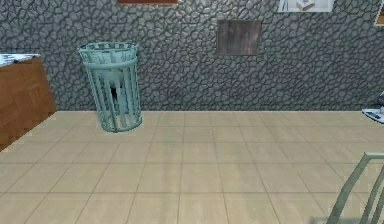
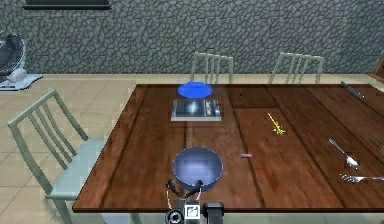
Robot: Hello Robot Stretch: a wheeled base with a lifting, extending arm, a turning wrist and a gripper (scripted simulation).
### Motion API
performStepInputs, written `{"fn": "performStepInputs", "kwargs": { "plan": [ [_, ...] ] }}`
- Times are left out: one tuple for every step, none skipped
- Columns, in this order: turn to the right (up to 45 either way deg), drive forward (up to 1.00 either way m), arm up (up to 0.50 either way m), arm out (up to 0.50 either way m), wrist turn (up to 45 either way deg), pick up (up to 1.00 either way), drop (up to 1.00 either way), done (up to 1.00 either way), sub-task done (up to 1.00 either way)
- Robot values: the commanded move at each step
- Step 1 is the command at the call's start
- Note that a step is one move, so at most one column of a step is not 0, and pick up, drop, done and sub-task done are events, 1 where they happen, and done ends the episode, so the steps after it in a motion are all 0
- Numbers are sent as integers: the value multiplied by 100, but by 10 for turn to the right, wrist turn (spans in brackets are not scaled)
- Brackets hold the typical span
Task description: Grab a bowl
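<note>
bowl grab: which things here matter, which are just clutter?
Job: grey bowl on the table's near edge; gripper at it, cannot tell whether it holds anything.
Lying about: blue thing on a grey base, yellow bit, cutlery, chairs, bin.

Far end of tool (image 2: 185, 188) indistinct against bowl (image 2: 200, 160)

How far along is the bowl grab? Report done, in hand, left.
Done: the gripper is at the near edge of the table, by the grey bowl. In hand: the grasp; I cannot tell whether it holds anything. Left: the bowl sits on the tabletop, not yet lifted clear.
</note>
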Motion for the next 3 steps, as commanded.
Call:
{"fn": "performStepInputs", "kwargs": {
  "plan": [
    [0,0,0,0,0,100,0,0,0],
    [0,0,10,0,0,0,0,0,0],
    [0,0,0,0,0,0,0,100,0]
  ]
}}
